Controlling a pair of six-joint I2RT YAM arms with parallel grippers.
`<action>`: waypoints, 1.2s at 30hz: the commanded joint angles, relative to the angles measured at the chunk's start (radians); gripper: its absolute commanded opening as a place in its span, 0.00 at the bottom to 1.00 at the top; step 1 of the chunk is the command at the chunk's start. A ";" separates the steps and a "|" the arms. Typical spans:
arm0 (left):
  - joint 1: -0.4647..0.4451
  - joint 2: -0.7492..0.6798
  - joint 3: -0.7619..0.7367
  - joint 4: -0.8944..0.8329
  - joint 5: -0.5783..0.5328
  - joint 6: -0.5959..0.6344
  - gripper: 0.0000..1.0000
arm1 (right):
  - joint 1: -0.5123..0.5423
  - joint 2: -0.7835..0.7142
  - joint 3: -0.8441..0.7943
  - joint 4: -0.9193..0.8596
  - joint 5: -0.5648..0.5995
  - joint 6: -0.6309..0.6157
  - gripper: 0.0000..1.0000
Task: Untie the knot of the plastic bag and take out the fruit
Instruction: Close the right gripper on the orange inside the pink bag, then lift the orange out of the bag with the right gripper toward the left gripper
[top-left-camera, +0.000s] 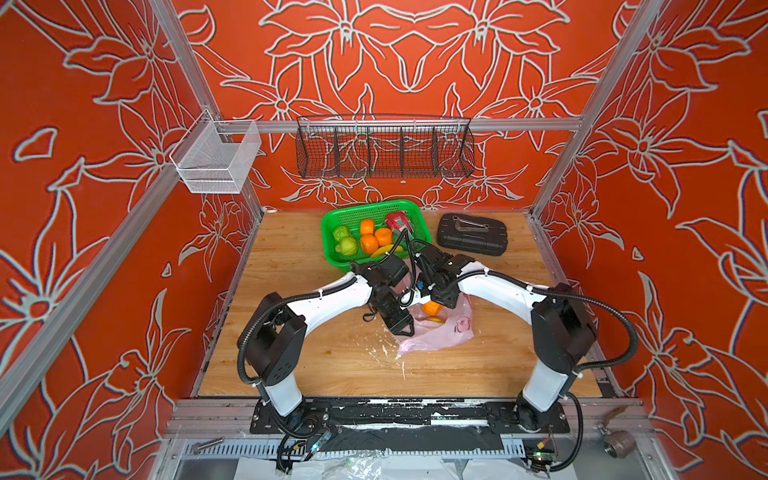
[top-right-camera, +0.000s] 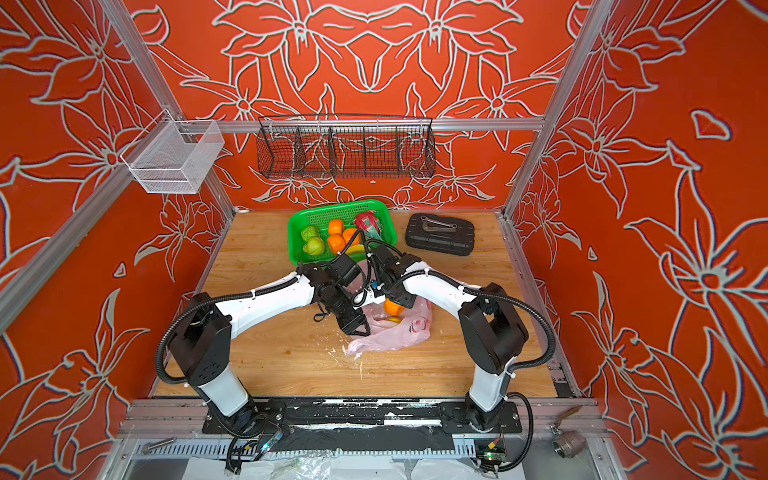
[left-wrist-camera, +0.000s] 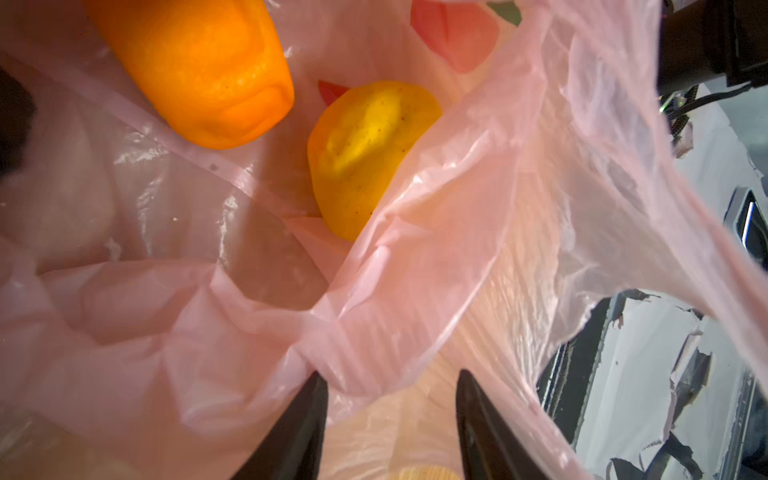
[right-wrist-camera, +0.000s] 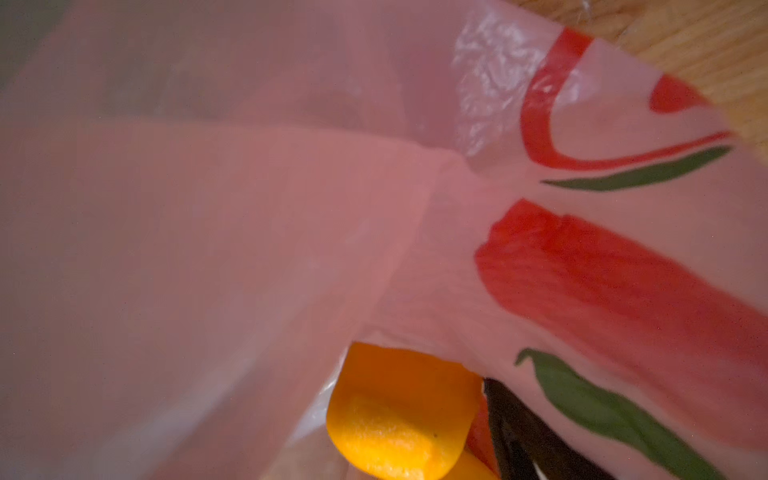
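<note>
Left wrist view showed your left gripper (left-wrist-camera: 388, 374), jaws apart, by the open plastic bag (left-wrist-camera: 415, 291). An orange (left-wrist-camera: 199, 62) and a yellow fruit (left-wrist-camera: 365, 158) sat inside. Whether your right gripper (top-left-camera: 449, 301) held anything, you could not tell.

Basket (top-left-camera: 365, 212) behind plastic bag (top-left-camera: 440, 336) (fruit (top-left-camera: 432, 308) inside); case (top-left-camera: 471, 237) right of basket, on table (top-left-camera: 316, 365).

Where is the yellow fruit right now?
In both top views the yellow fruit lies inside the pink bag near the middle of the table, beside the orange.
</note>
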 joint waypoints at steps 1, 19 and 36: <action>-0.005 -0.010 -0.017 -0.004 -0.010 0.017 0.51 | -0.002 0.049 0.012 -0.024 0.025 0.032 0.80; 0.003 -0.134 -0.016 0.051 -0.088 -0.108 0.56 | 0.001 -0.148 -0.083 0.046 -0.078 0.018 0.48; 0.158 -0.268 0.115 0.268 0.163 -0.290 0.72 | -0.011 -0.547 -0.195 0.241 -0.212 -0.038 0.47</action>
